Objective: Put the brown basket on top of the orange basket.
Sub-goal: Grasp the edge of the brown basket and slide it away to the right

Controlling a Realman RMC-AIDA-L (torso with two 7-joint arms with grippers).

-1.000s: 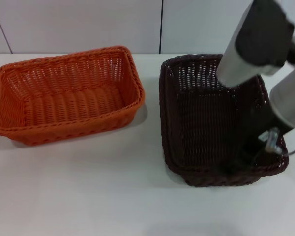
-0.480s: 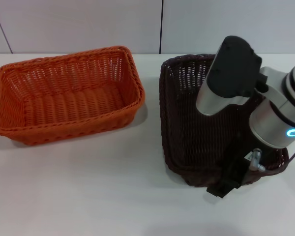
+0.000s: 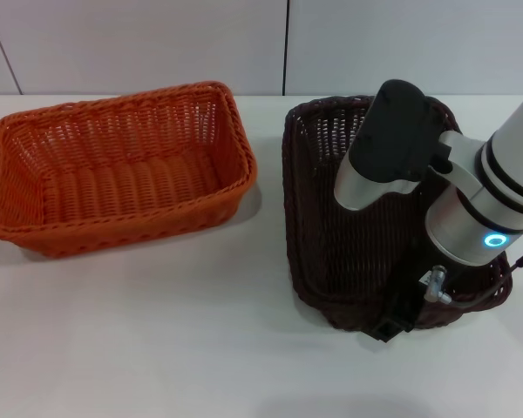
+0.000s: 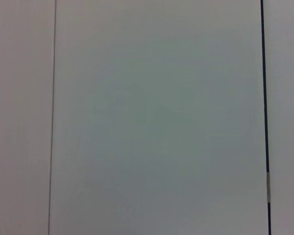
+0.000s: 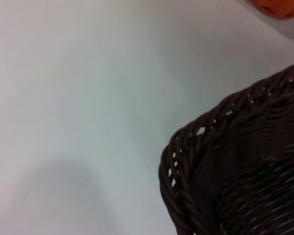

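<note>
The brown basket [image 3: 331, 218] stands on the white table at the right. The orange basket [image 3: 113, 174] stands to its left, apart from it, open and empty. My right arm reaches down over the brown basket, and my right gripper [image 3: 399, 312] is at the basket's near rim, toward its left corner. The right wrist view shows a braided corner of the brown basket [image 5: 245, 161] from close by and a sliver of the orange basket [image 5: 279, 6]. My left gripper is out of view; its wrist view shows only a plain pale surface.
The white table [image 3: 157, 348] extends in front of both baskets. A white panelled wall [image 3: 157, 43] stands behind them. A gap of bare table lies between the two baskets.
My right arm has moved down over the brown basket. Its gripper has moved down to the basket's near rim. Both baskets have stayed in place.
</note>
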